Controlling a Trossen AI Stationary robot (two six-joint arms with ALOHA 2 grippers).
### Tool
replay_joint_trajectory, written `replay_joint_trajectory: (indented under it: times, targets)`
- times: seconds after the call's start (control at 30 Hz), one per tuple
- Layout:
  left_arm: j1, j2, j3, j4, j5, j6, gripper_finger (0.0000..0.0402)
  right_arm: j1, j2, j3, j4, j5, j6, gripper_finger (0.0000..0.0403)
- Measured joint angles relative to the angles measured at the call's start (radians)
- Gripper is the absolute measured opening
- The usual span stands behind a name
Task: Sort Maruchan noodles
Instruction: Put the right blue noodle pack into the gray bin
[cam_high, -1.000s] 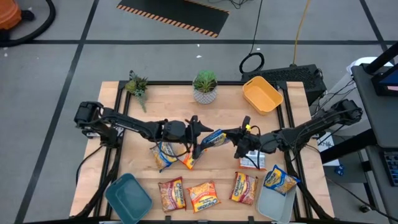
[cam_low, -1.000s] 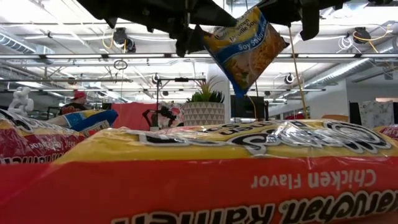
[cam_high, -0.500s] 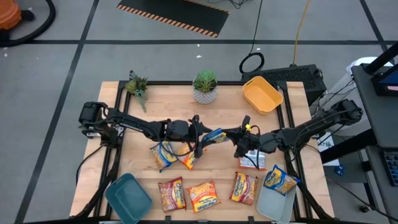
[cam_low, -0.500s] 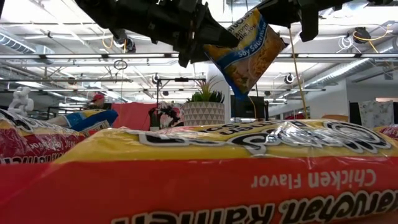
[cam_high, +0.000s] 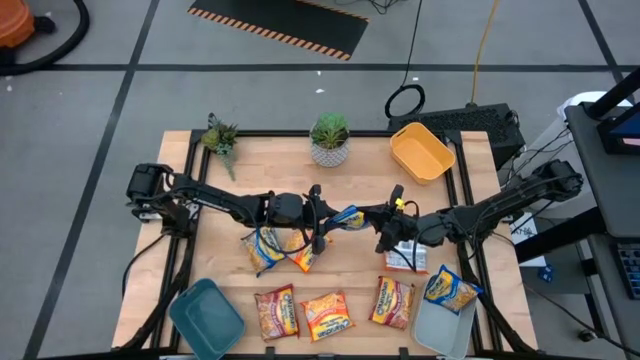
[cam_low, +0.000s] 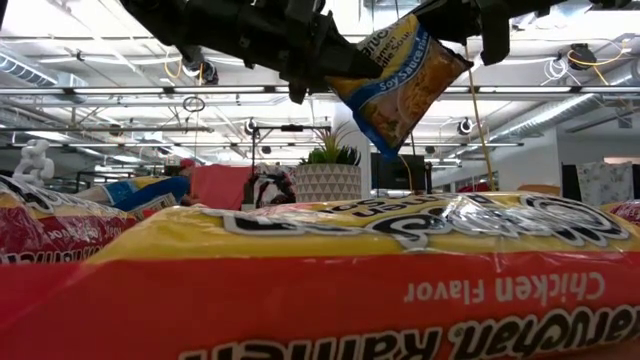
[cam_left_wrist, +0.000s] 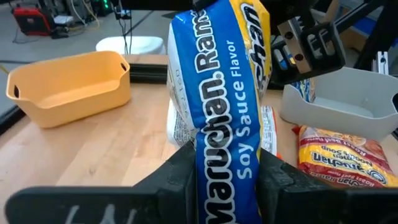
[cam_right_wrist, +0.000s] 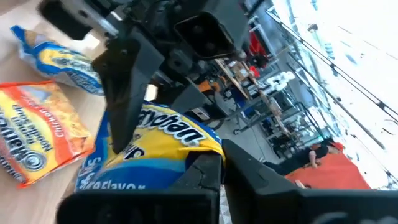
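Left claw (cam_high: 322, 221) now clamped on blue packet (cam_high: 345, 219); right claw (cam_high: 384, 222) still gripping it.

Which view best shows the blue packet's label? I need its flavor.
The left wrist view: the blue packet fills it, reading Soy Sauce Flavor. The low view shows it hanging, print partly readable; the right wrist view a crumpled corner; the high view only its colours.
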Motion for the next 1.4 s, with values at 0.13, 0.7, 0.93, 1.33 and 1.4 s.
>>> replay_joint_trajectory:
  times: [0.13, 0.7, 0.93, 1.33, 1.4]
  targets:
    - [-0.002, -0.001, 0.000, 0.032, 0.014, 0.049, 0.0099, 0.019, -0.047, 0.000, 0.010, 0.057, 0.040, 0.0027]
    - [-0.015, -0.001, 0.000, 0.131, 0.060, 0.053, 0.0098, 0.088, -0.310, 0.001, -0.117, 0.077, 0.378, 0.0121]
    - [-0.015, -0.001, 0.000, 0.167, 0.059, 0.051, 0.0097, 0.101, -0.374, 0.001, -0.138, 0.098, 0.504, 0.0139]
    - [-0.012, -0.001, 0.000, 0.171, 0.059, 0.074, 0.0082, 0.101, -0.419, 0.001, -0.318, 0.091, 0.626, 0.0142]
    - [-0.010, -0.001, 0.000, 0.175, 0.059, 0.072, 0.0082, 0.100, -0.433, 0.002, -0.384, 0.021, 0.703, 0.0142]
